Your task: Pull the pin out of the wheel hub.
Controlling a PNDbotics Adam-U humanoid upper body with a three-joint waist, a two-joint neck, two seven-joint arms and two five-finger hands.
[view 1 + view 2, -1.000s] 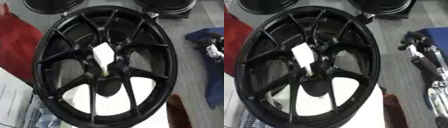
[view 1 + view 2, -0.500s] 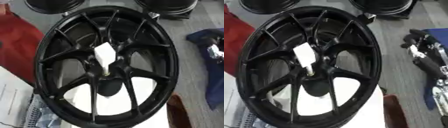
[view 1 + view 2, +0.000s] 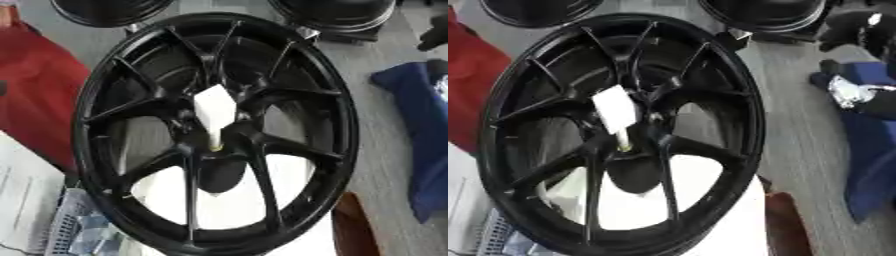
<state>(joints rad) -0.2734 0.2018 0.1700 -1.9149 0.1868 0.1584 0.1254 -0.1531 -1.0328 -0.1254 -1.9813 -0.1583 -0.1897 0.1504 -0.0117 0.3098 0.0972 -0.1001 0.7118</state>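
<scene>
A large black spoked wheel [image 3: 114, 125] lies tilted before me and fills most of both views. At its hub [image 3: 214, 150] stands the pin [image 3: 214, 111], a white wedge-shaped head on a thin pale shaft that goes down into the hub's centre hole. Nothing touches the pin. My right hand [image 3: 855, 32] shows only as a dark shape with a silver part at the far right edge, well clear of the wheel's rim; its grasp is not visible. My left hand shows in neither view.
Two more black wheels [image 3: 105, 10] [image 3: 337, 12] lie at the far edge. A red cloth [image 3: 39, 100] lies left of the wheel and a blue cloth [image 3: 420, 125] right of it. White paper [image 3: 22, 200] and a pale basket [image 3: 74, 230] sit at lower left, a brown object [image 3: 350, 230] at lower right.
My right arm has shifted up along the right edge, farther from me. The wheel and the pin stand as before.
</scene>
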